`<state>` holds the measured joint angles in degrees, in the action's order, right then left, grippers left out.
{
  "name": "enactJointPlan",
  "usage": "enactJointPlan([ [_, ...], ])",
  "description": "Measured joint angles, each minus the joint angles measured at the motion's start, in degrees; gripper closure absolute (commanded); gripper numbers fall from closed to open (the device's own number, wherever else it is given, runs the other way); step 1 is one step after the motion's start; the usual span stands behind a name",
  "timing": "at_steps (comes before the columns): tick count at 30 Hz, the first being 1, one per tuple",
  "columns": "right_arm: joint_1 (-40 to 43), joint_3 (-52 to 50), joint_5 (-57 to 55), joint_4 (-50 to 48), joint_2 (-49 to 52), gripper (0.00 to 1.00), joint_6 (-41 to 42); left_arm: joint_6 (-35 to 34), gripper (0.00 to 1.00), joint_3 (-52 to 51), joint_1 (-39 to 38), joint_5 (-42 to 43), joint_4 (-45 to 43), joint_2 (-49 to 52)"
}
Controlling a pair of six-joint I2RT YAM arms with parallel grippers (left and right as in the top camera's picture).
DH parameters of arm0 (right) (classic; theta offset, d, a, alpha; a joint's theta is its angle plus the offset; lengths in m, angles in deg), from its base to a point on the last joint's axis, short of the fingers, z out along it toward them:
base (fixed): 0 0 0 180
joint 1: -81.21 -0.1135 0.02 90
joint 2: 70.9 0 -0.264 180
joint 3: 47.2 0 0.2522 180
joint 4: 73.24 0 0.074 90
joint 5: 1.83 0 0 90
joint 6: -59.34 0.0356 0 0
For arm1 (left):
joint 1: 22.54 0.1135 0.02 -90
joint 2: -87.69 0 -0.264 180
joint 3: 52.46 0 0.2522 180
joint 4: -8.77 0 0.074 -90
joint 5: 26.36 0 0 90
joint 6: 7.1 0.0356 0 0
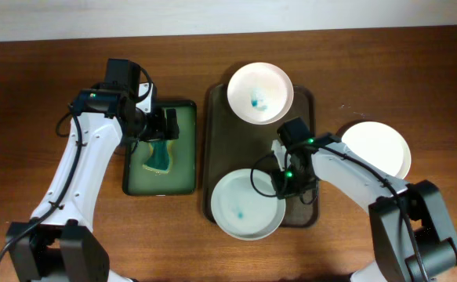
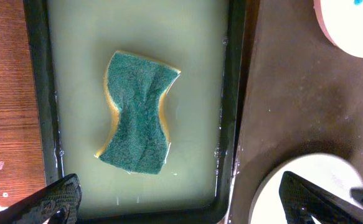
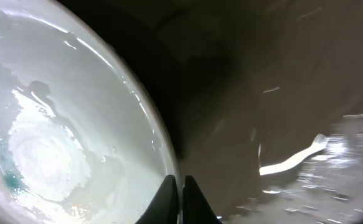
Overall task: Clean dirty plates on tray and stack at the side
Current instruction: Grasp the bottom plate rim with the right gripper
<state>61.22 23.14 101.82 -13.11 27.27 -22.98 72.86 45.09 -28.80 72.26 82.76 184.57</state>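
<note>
The near plate (image 1: 244,207) lies at the front end of the tray (image 1: 228,145), with a teal smear left of its middle. The right hand (image 1: 284,178) is at its right rim, so the plate lies to the left of that hand. In the right wrist view the fingers look pressed almost together on the rim of the near plate (image 3: 56,124), a pinch rather than a hover, and wet streaks show on the white inside. The left hand (image 2: 178,186) hangs spread wide above the green tray (image 2: 38,93). The sponge (image 2: 134,112) sits just ahead of the fingertips, its long axis running away from the hand, so the fingers would close across its narrow waist. I judge the left arm better placed to fetch the sponge while the right steadies the plate. The overhead view shows the rest: the far plate (image 1: 259,92) at the back of the tray carries a teal smear, and a third plate (image 1: 377,147), plain white, rests on the table (image 1: 40,70) to the right — well apart from the tray.
</note>
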Motion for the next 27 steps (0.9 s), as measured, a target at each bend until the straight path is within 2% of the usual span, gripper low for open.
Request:
enactJointPlan([
  [7, 8.66, 5.68, -9.35, -5.03, -2.36, 0.96, 11.63, 0.00, 0.01, 0.00, 0.00, 0.02, 0.02, 0.00],
  [9, 8.79, 5.68, -9.79, -4.85, -2.36, 0.94, 13.20, 0.00, 0.01, 0.00, 0.00, 0.02, 0.02, 0.00],
  [10, 8.41, 5.68, -9.86, -4.79, -2.34, 0.86, 13.55, 0.00, 0.01, 0.00, 0.00, 0.02, 0.02, 0.00],
  [11, 7.82, 5.68, -9.94, -4.52, -2.34, 0.73, 13.90, 0.00, 0.00, 0.00, 0.02, 0.02, 0.02, 0.00],
  [13, 6.51, 5.68, -10.01, -3.74, -2.34, 0.65, 14.64, 0.00, 0.01, 0.00, 0.00, 0.02, 0.02, 0.00],
  [16, 5.95, 5.68, -10.01, -3.34, -2.34, 0.61, 14.56, 0.00, 0.01, 0.00, 0.00, 0.04, 0.00, 0.00],
  [20, 5.97, 6.71, -10.01, -0.72, -2.62, 0.60, 11.43, 0.00, 0.00, 0.00, 0.00, -0.04, -1.49, 0.00],
  [22, 5.97, 8.04, -10.01, 0.28, -4.13, 0.58, 9.51, 0.00, 0.15, -0.09, 0.00, -0.72, -1.97, 0.02],
  [23, 5.97, 8.55, -10.01, 0.37, -5.31, 0.57, 8.68, 0.17, 0.27, -0.50, 0.00, -1.79, -3.28, 0.02],
  [24, 5.97, 9.11, -10.01, 0.42, -6.88, 0.56, 8.11, 0.13, 0.34, -1.53, 0.00, -3.06, -5.25, 0.11],
  [27, 5.97, 9.84, -9.99, 1.25, -10.08, 0.56, 7.08, 0.04, 0.44, -5.79, 0.00, -5.40, -10.86, 1.44],
])
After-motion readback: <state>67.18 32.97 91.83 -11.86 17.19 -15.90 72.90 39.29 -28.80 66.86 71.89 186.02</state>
